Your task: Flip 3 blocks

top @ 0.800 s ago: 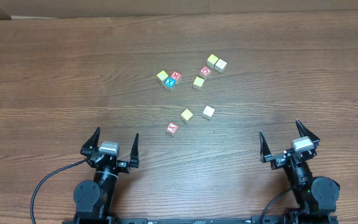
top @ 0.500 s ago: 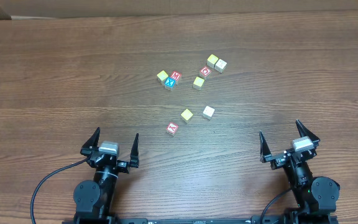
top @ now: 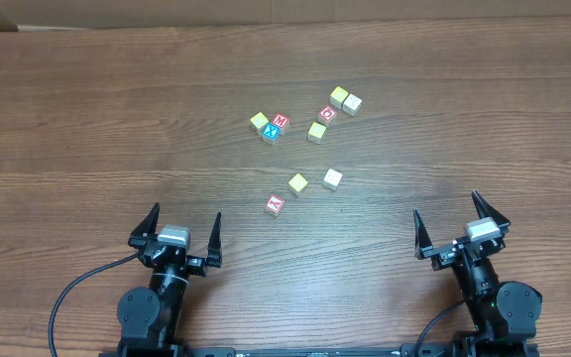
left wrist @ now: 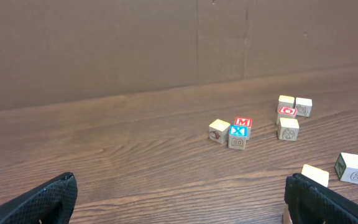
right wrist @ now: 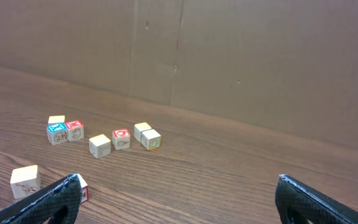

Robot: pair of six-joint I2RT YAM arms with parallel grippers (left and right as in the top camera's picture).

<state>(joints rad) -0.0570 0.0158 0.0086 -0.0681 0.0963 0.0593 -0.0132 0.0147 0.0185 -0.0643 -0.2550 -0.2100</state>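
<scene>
We see the left gripper (top: 184, 226) and right gripper (top: 449, 218) high over the table (top: 87, 119), jaws spread wide, holding nothing. The blocks lie ahead, between the two claws. The "K" block (top: 274, 205) sits nearest, ahead-right of the left claw, with the yellow block (top: 298, 183) and white block (top: 333, 178) just beyond it. We judge no flip begun. Next, one claw must reach out and straddle a cube's sides.

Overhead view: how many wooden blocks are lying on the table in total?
10. Nearest the arms: K block, yellow block, white block. Farther, left cluster: yellow, M, X. Right cluster: O, yellow, yellow, white. None seems hidden.
</scene>
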